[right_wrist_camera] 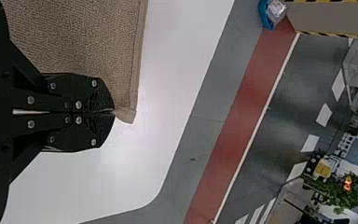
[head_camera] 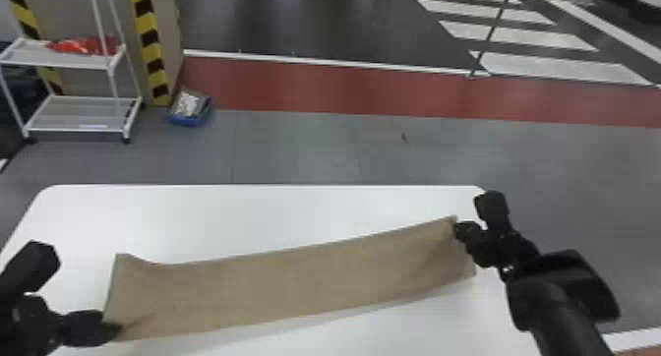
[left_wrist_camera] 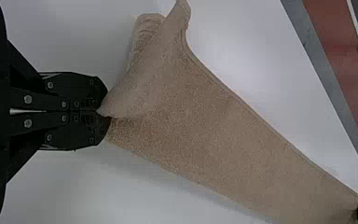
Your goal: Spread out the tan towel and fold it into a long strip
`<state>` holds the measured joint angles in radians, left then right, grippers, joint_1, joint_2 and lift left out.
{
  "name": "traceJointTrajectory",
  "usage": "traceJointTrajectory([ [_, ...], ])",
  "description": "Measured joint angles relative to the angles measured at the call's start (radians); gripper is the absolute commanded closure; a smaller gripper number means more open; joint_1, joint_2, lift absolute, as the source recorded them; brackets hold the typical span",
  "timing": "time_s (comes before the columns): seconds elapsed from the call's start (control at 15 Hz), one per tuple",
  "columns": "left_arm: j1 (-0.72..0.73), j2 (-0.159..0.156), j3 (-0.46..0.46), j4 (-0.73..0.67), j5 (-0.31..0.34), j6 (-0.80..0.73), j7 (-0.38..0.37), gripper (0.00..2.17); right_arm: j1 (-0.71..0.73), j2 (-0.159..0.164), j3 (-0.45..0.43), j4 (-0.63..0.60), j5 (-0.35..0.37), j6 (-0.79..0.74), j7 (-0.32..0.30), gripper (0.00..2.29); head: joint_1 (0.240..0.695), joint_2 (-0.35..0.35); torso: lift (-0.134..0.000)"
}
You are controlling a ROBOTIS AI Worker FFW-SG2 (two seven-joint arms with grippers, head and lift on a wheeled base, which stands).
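Well, the long tan cloth towel stretches slantwise over the smooth white table, its left end nearer the robot and its right end farther off, with a shadow along its near edge. The black two-fingered left gripper has the near corner of the left end pinched between its fingers, and these hide that corner from the head view. At the other end, the black two-fingered right gripper squeezes the far corner, and its arm covers part of the table's right edge. Beyond the table, on the grey floor, stand a white-framed two-shelf trolley bearing a shiny red bundle and, just right of it, a low blue tray of pale crumpled stuff, beside a yellow-and-black striped pillar; a matt red floor band runs behind
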<state>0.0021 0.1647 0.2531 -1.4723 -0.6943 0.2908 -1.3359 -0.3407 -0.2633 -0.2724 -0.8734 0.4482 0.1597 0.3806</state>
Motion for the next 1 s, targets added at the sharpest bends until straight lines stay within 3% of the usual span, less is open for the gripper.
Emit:
traceJointTrajectory([
  [0.27, 0.003, 0.002, -0.008, 0.009, -0.003, -0.002, 0.001, 2.14, -0.043, -0.005, 0.054, 0.084, 0.055, 0.016, -0.027, 1.21, 0.695, -0.192, 0.0],
  [0.4, 0.005, 0.0, -0.012, 0.01, -0.007, -0.003, 0.002, 2.14, -0.053, -0.005, 0.061, 0.1, 0.075, 0.03, -0.041, 0.86, 0.695, -0.197, 0.0],
  [0.6, 0.006, -0.001, -0.016, 0.011, -0.01, -0.003, 0.008, 2.14, -0.055, -0.005, 0.077, 0.108, 0.088, 0.062, -0.078, 0.86, 0.695, -0.208, 0.0],
  [0.67, 0.006, -0.001, -0.017, 0.012, -0.01, -0.003, 0.008, 2.14, -0.056, -0.005, 0.079, 0.109, 0.088, 0.067, -0.089, 0.77, 0.695, -0.211, 0.0],
  [0.73, 0.006, -0.002, -0.018, 0.012, -0.011, -0.003, 0.011, 2.13, -0.056, -0.005, 0.082, 0.109, 0.089, 0.073, -0.098, 0.42, 0.695, -0.213, 0.0],
  [0.8, 0.006, -0.004, -0.018, 0.012, -0.013, -0.001, 0.018, 1.81, -0.057, -0.004, 0.083, 0.109, 0.089, 0.083, -0.102, 0.25, 0.695, -0.214, 0.0],
  [1.0, 0.01, -0.01, -0.01, 0.002, -0.011, 0.013, 0.053, 0.0, -0.042, 0.001, 0.07, 0.061, 0.067, 0.146, -0.106, 0.06, 0.695, -0.216, 0.0],
])
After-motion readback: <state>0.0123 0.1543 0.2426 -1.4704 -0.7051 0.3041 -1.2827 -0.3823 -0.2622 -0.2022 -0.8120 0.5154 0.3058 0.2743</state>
